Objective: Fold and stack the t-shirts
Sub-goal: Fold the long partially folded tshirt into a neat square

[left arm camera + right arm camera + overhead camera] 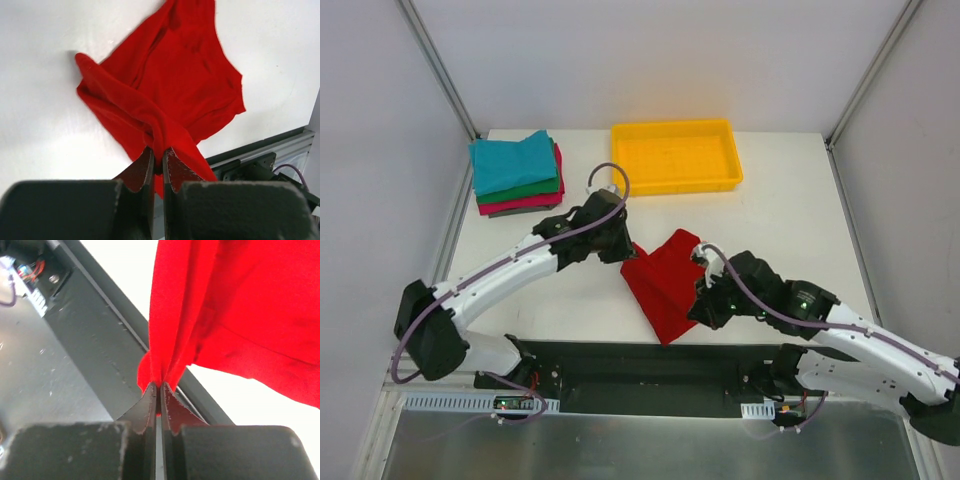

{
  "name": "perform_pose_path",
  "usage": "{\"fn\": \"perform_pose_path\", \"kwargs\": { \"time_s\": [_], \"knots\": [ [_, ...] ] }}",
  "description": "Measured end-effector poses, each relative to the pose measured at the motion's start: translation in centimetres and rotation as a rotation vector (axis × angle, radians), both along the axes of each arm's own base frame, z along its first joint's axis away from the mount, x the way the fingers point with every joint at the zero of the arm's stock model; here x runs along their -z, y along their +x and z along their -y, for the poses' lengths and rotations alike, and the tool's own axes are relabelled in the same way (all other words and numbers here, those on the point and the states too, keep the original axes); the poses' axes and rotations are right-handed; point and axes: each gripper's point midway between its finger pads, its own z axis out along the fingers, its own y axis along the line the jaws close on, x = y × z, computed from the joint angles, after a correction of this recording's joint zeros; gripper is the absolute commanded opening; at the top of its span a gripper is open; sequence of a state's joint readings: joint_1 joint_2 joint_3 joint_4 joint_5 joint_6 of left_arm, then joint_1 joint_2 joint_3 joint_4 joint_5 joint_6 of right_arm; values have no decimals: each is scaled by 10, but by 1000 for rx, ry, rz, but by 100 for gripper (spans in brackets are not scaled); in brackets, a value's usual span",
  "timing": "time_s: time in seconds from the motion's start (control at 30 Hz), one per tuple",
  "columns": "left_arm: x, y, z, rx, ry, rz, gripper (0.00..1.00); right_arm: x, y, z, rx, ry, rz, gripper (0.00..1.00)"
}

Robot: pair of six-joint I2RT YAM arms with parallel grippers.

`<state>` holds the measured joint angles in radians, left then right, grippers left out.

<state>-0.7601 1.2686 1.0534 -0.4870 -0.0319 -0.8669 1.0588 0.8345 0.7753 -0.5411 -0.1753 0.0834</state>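
A bright red t-shirt (665, 280) is held up bunched over the middle of the table, between the two arms. My left gripper (625, 250) is shut on its upper left edge; the left wrist view shows the cloth (170, 85) pinched between the jaws (158, 152). My right gripper (705, 295) is shut on its right edge; in the right wrist view the cloth (240, 305) hangs from the closed jaws (160, 387). A folded stack of teal, green and pink-red t-shirts (516, 172) sits at the far left.
A yellow plastic tray (675, 155) stands at the back centre, to the right of the stack. A black rail (650, 365) runs along the table's near edge, under the red shirt's lower corner. White walls enclose the table.
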Motion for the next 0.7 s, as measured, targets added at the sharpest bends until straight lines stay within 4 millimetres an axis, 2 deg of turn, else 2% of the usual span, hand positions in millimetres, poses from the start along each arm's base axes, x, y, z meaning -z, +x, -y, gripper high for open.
{"fn": "perform_pose_path", "kwargs": {
  "time_s": [0.33, 0.47, 0.6, 0.7],
  "knots": [
    [-11, 52, 68, 81, 12, 32, 0, 4, 49, 74, 372, -112, 75, 0],
    [1, 67, 91, 109, 24, 20, 0, 12, 63, 95, 480, -176, 78, 1],
    [21, 78, 106, 117, 51, -6, 0, 21, 76, 111, 570, -233, 63, 0],
    [28, 88, 118, 128, 59, -8, 0, 28, 83, 122, 633, -263, 40, 2]
  ]
}}
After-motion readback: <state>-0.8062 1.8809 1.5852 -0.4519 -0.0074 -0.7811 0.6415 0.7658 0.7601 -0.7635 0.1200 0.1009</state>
